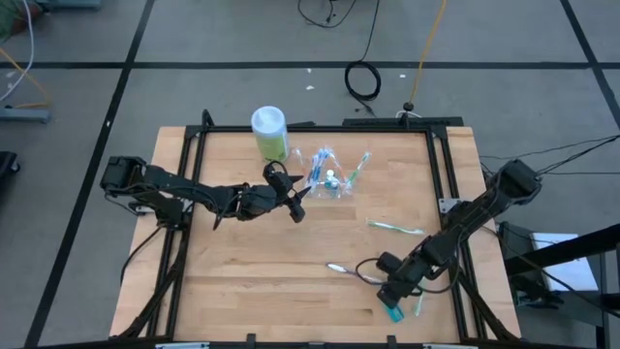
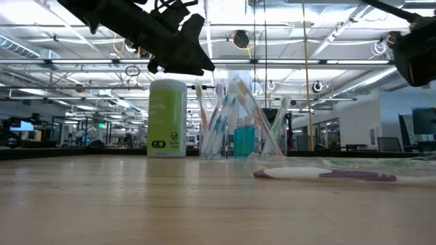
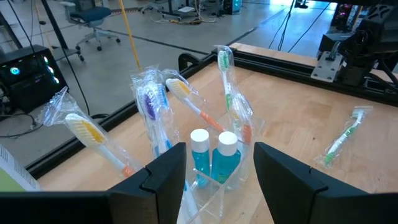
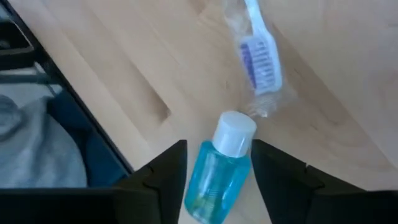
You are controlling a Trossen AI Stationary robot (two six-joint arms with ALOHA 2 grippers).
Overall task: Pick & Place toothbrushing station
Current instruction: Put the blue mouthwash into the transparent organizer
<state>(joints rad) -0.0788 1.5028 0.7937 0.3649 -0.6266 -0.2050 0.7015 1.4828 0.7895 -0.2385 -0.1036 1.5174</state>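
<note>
Right gripper [image 1: 392, 300] sits at the near right edge of the tabletop [image 1: 262, 271], fingers spread on either side of a small blue bottle [image 4: 217, 171] with a white cap. Bottle lies flat between them. Can't tell if the pads touch it; looks like a lineup for a pinch rather than a hold. A wrapped toothbrush [image 4: 258, 59] with purple bristles lies just beside the cap.

Farther in, another brush lies loose on the wood: a green brush [image 1: 395, 228] toward the middle. Both lie flat and well apart from the cup, so probably not yet placed.

Far side: clear cup [image 3: 214, 186] holds 2 blue bottles [image 3: 214, 163] upright, with 4 wrapped brushes [image 3: 149, 106] leaning out against its rim. Left gripper [image 1: 298, 199] hovers just beside it, fingers spread, holding nothing. My guess is it's waiting, or ready to steady the cup.

Green canister [image 1: 270, 133] stands just left of the cup, not part of the set.
</note>
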